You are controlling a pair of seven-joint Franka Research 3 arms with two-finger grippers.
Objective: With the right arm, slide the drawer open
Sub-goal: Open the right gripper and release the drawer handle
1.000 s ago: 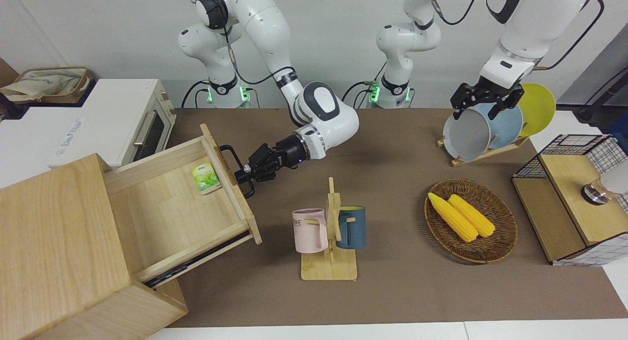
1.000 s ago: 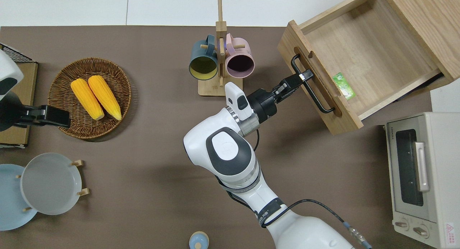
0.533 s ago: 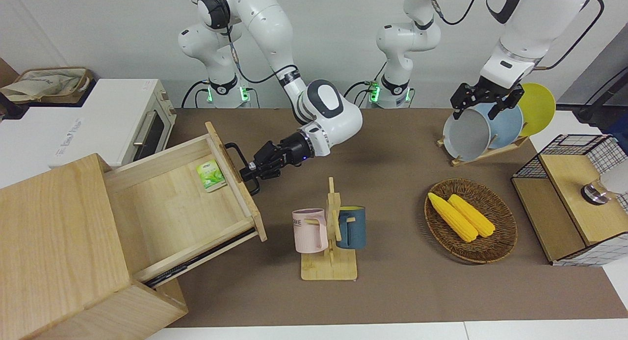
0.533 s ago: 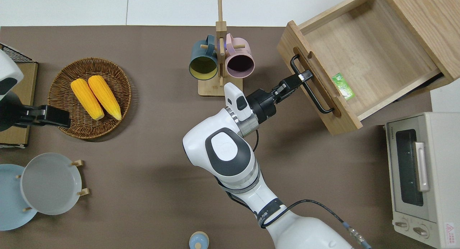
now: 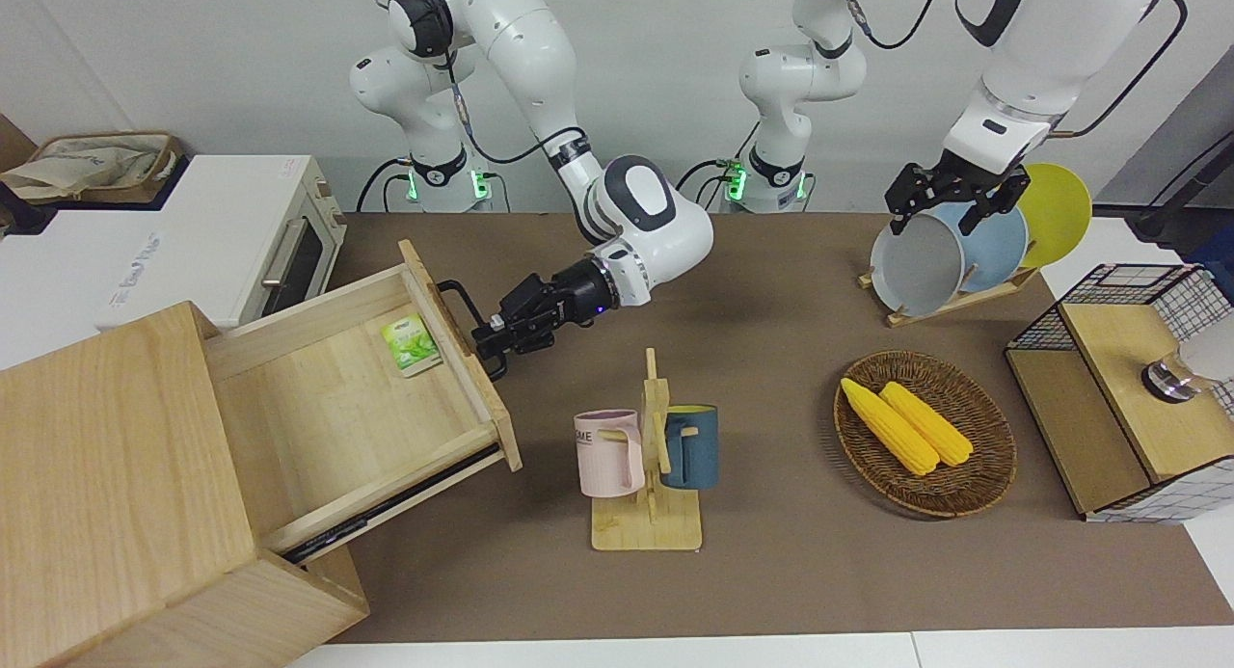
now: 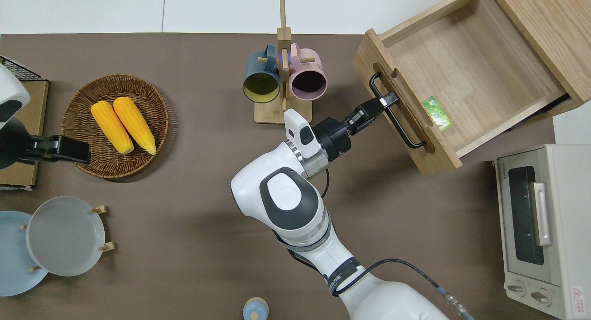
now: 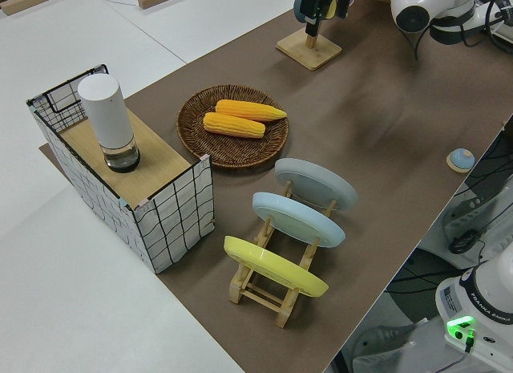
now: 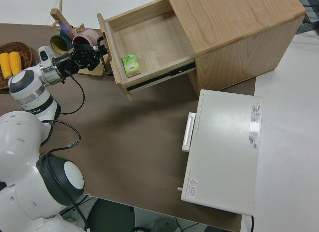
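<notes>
The drawer [image 5: 328, 417] [image 6: 466, 66] [image 8: 149, 40] stands pulled far out of the big pale wooden box [image 5: 106, 475] at the right arm's end of the table. A green packet [image 5: 410, 344] [image 6: 437, 113] lies inside it, against the front panel. My right gripper [image 5: 488, 338] [image 6: 384, 101] [image 8: 97, 53] is opening around the black U-shaped handle [image 5: 459, 305] [image 6: 398, 122], near its middle. The right arm [image 6: 288, 200] reaches low over the table, its blue wrist light showing. The left arm is parked, its gripper [image 5: 940, 213] open.
A mug rack [image 5: 648, 475] [image 6: 282, 75] with a pink and a blue mug stands close to the drawer front and the right forearm. The white toaster oven [image 5: 241, 234] [image 6: 540, 227] sits beside the box. A corn basket [image 5: 925, 435], plate rack [image 5: 950, 253] and wire cabinet [image 5: 1118, 398] are at the left arm's end.
The right gripper has drawn the handle a little farther toward the table's middle, and the drawer has slid slightly farther out. The green packet shifted with it. The left arm has not moved.
</notes>
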